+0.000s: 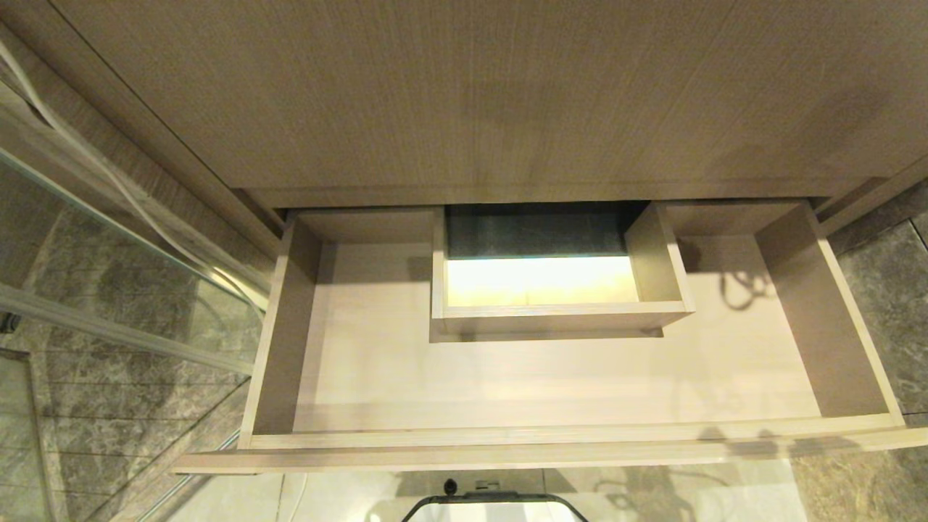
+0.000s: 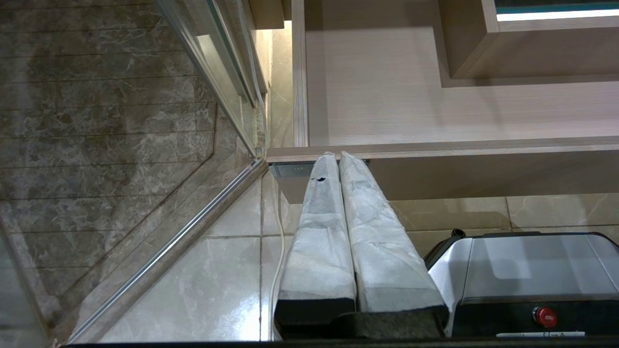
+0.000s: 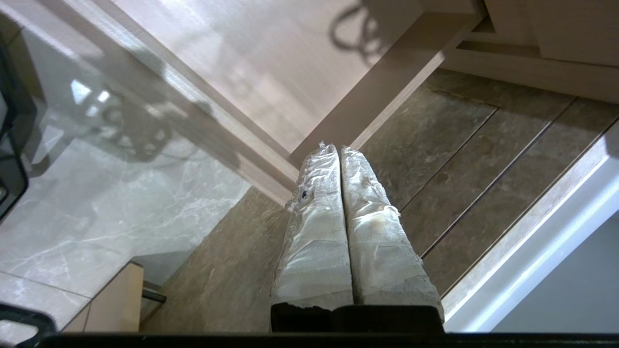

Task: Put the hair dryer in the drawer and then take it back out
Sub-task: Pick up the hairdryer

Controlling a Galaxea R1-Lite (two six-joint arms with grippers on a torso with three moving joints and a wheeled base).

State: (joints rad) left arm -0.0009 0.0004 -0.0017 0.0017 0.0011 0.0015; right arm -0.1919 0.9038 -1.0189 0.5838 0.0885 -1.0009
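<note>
The light wood-grain drawer (image 1: pixel 565 436) stands pulled out below the tall panel, its floor bare around a boxed cutout (image 1: pixel 558 312) at back centre. The hair dryer is out of view. My right gripper (image 3: pixel 337 148) is shut with nothing between its taped fingers, hovering over the drawer's front right corner (image 3: pixel 290 166) and the dark floor tiles. My left gripper (image 2: pixel 336 155) is shut and empty too, parked low by the drawer's front left corner (image 2: pixel 285 153). Neither gripper shows in the head view.
A glass shower partition with a metal rail (image 1: pixel 123 333) runs along the left of the drawer. Dark marble tiles (image 1: pixel 884 290) lie on the right, pale glossy tiles (image 2: pixel 203 280) below the drawer front. My base's grey cover (image 2: pixel 532 266) sits beneath.
</note>
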